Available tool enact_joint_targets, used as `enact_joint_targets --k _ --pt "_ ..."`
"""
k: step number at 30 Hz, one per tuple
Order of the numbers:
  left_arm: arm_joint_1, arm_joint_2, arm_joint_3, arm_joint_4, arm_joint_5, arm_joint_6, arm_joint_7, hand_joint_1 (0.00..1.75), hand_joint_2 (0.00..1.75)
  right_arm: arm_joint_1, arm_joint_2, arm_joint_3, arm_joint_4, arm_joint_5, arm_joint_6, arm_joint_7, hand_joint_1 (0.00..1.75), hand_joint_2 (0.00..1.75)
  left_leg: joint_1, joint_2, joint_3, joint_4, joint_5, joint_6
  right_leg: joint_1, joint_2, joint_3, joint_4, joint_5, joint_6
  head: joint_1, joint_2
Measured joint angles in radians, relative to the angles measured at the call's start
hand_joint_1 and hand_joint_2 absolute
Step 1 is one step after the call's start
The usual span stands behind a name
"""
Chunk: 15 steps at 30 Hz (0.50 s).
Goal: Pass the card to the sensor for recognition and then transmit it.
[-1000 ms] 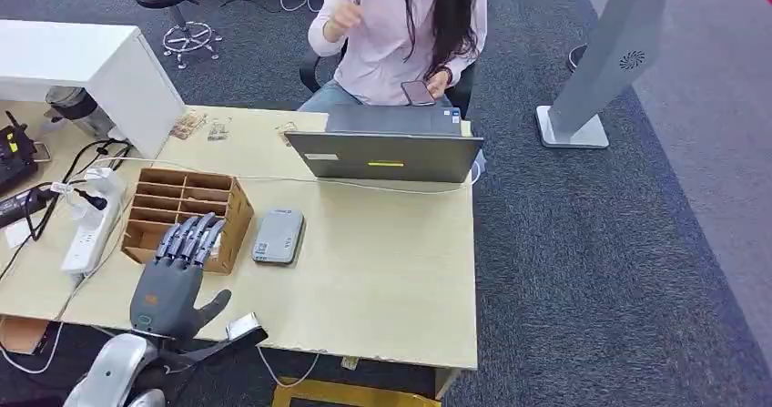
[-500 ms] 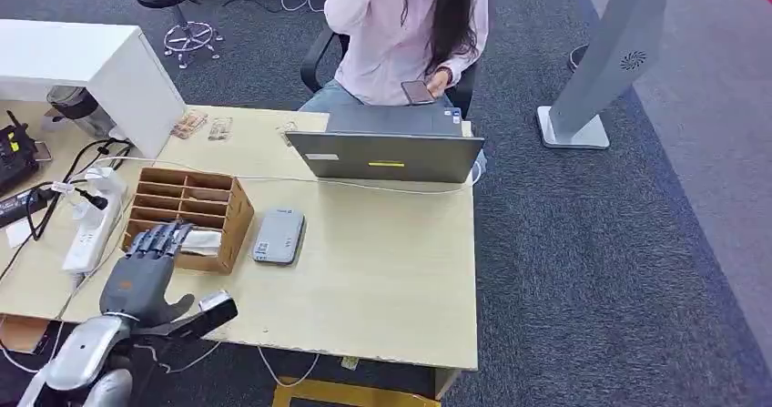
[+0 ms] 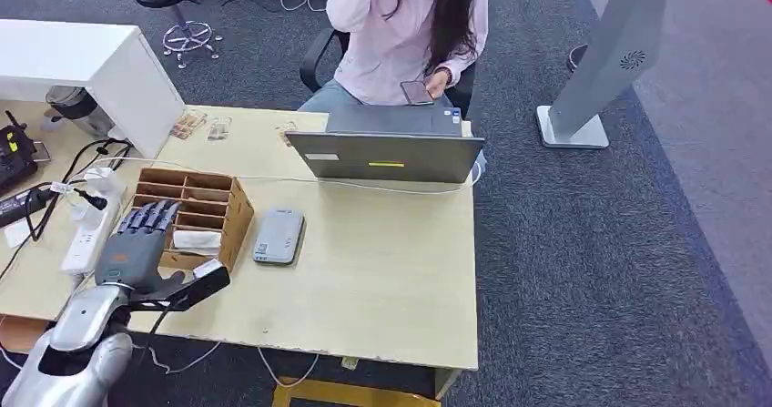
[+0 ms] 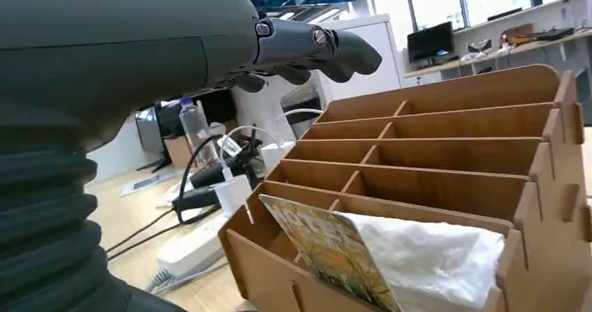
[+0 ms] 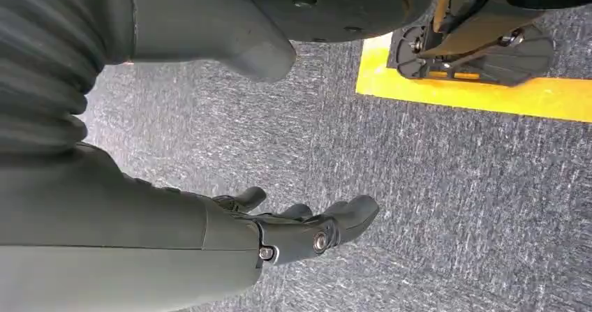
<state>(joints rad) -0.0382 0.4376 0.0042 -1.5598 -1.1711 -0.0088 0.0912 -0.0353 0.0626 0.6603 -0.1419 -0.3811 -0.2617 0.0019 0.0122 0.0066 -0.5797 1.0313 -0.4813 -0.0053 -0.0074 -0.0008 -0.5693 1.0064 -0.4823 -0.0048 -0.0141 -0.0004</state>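
Left hand (image 3: 138, 248) hovered over the left side of the wooden organizer box (image 3: 223, 208), fingers (image 3: 150, 216) stretched forward and slightly apart, holding nothing. Card (image 4: 328, 249) stood tilted in the box's nearest compartment, next to a white crumpled bag or paper (image 4: 426, 256); in the head view the white item (image 3: 196, 239) was just right of the hand. Grey sensor (image 3: 278, 236) lay flat on the tabletop (image 3: 391, 270), just right of the box, not touching it. Right hand (image 5: 300, 228) hung over grey carpet (image 5: 447, 186), fingers loosely apart, empty. Laptop (image 3: 387, 152) sat at the far edge; a person (image 3: 410, 25) was seated behind it. White power strip (image 3: 86, 234) lay left of the box.
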Motion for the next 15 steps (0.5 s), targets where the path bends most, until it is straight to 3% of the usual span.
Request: enact_joint_targets --k 15 --pt "-0.024 -0.003 -0.004 0.065 -0.009 -0.001 0.011 0.00 1.75 0.000 -0.001 0.001 0.000 0.000 0.001 0.001 0.00 1.75 0.000 0.000 0.000 0.000 0.000 0.000 0.000 0.001 0.000 0.000 0.000 0.000 0.000 0.000"
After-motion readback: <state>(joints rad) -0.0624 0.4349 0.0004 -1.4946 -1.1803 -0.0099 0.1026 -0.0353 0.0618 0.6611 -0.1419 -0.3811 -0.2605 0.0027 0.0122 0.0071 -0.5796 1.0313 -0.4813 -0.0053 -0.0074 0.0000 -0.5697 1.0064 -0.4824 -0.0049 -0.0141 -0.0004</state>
